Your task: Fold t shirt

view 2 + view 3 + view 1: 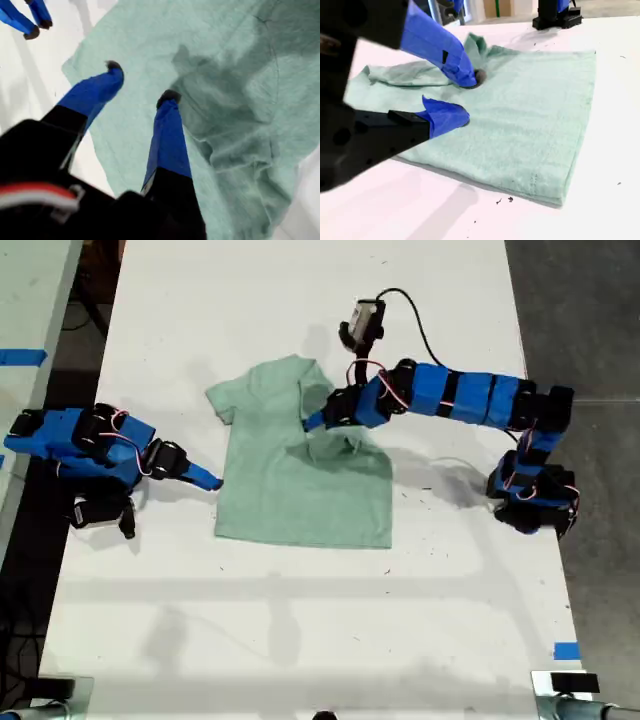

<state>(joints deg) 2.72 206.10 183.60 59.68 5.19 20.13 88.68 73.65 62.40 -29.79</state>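
Two blue arms are seen over a white table (300,620), with the t shirt (300,480) spread near the table's middle in the exterior view. The shirt is pale mint green; its lower part lies flat, while the sleeve side toward the exterior view's right has been bunched and turned inward over the body, leaving rumpled folds there.

My first tool (140,82) is reached out over the shirt from the arm based at the exterior view's right. Its jaws are spread apart, and no cloth is held between them; the dark fingertips (169,96) are seen above the fabric beside the rumpled fold. Whether they touch the cloth cannot be told.

My second tool (462,97) is found at the shirt's edge toward the exterior view's left, low over the table. Its jaws are parted as well, with nothing gripped. The upper blue finger is placed over the fabric and the lower one lies near the shirt's edge.

A coiled black cable (400,310) and a small camera unit (362,320) are seen above the first arm.
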